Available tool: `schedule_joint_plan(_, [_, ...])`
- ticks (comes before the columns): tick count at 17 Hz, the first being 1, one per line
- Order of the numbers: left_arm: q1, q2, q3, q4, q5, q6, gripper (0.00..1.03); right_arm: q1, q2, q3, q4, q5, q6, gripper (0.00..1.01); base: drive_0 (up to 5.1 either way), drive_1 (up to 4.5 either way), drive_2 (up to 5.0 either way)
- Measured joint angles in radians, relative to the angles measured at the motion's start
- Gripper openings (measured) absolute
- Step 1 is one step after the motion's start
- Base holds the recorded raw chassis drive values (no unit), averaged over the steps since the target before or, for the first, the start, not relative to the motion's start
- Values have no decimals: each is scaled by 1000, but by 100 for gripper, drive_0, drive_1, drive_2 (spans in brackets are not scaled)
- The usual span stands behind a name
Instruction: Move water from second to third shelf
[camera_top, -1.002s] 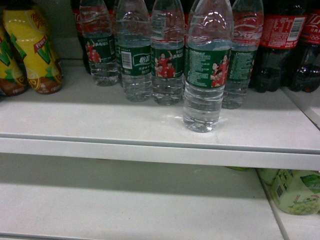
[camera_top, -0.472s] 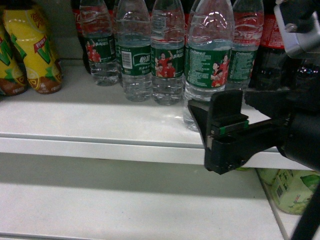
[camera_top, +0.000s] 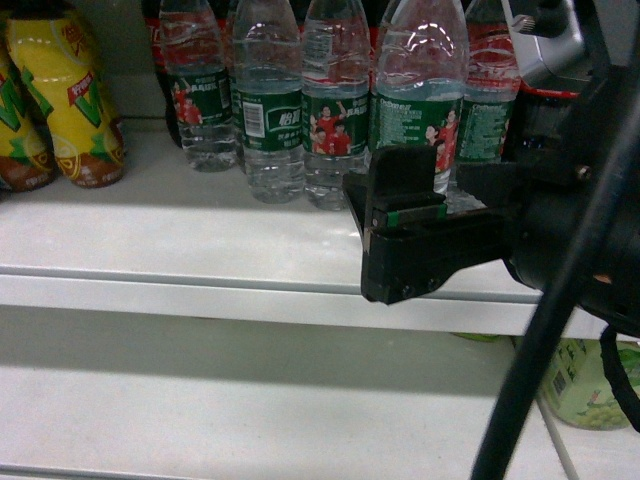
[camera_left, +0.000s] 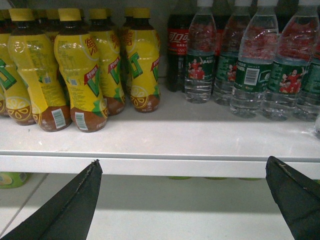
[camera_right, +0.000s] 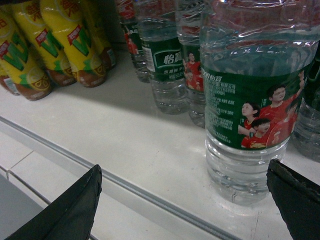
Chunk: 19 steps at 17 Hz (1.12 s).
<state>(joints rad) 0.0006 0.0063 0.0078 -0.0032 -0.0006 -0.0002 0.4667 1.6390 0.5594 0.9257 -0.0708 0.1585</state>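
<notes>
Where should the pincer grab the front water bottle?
Probably around the green label band of the front water bottle, coming straight from the shelf's open front. It stands upright ahead of the other bottles, and the open right pincer already faces it.

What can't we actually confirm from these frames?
- Base of the front clear ribbed water bottle with green label: in the head view the right gripper covers it.
- Its cap: cut off by the top edge in head and right wrist views.
- Label print: too small to read.
- Left gripper: absent from head view.
</notes>
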Motion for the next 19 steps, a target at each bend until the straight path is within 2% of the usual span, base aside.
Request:
schedule_joint_plan(2, [0, 0, 0, 0, 0, 0, 98, 0, 14, 19, -4, 11, 8, 98, 0, 0, 0])
schedule_joint_plan(3, [0, 0, 0, 0, 0, 0, 98, -3, 48, 58, -8, 38, 24, 98, 0, 0, 0])
schedule_joint_plan(5, [0, 0, 0, 0, 0, 0, 98, -31, 129, 183, -66, 58, 36, 98, 0, 0, 0])
schedule_joint_plan(13, [0, 0, 0, 0, 0, 0, 98, -48, 193, 269, -92, 80, 26, 98, 0, 0, 0])
schedule_joint_plan(19, [0, 0, 0, 0, 0, 0, 98, -48, 240, 338, -95, 134, -3, 98, 0, 0, 0])
